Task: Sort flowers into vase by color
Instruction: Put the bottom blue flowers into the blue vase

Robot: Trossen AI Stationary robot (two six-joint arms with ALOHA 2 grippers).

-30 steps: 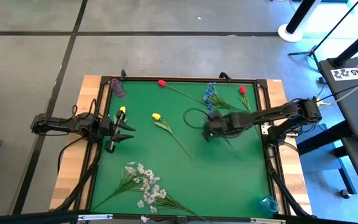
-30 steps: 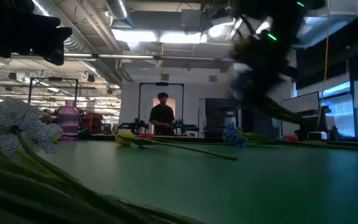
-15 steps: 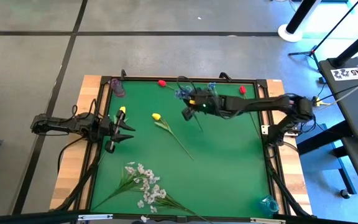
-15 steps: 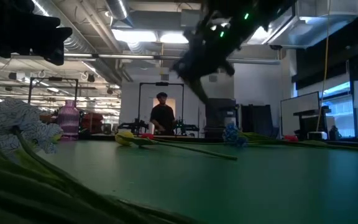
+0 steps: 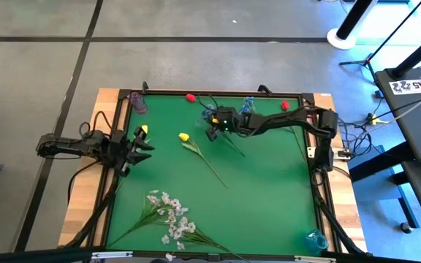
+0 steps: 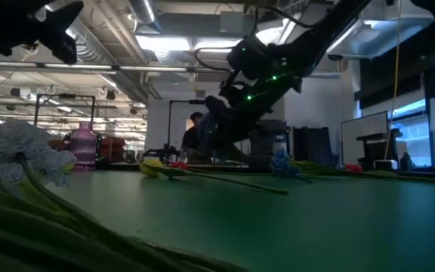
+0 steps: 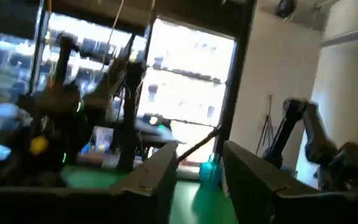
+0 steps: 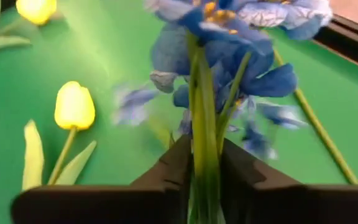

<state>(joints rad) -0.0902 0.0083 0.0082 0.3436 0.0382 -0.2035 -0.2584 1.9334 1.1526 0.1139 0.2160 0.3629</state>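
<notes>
Right claw [image 8: 205, 163]: you see it pinching the blue sprig [image 8: 229, 50], stalk base hidden.
Left claw [image 5: 139, 145]: spread, near table's left edge.

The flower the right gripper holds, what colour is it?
Blue flower, on a green stalk. Right wrist view shows it best.

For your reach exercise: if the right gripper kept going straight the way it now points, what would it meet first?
Probably the yellow tulip lying on the green mat. The right gripper, shut on a blue flower sprig, points that way from clear above the mat, though its exact height is unclear.
</notes>
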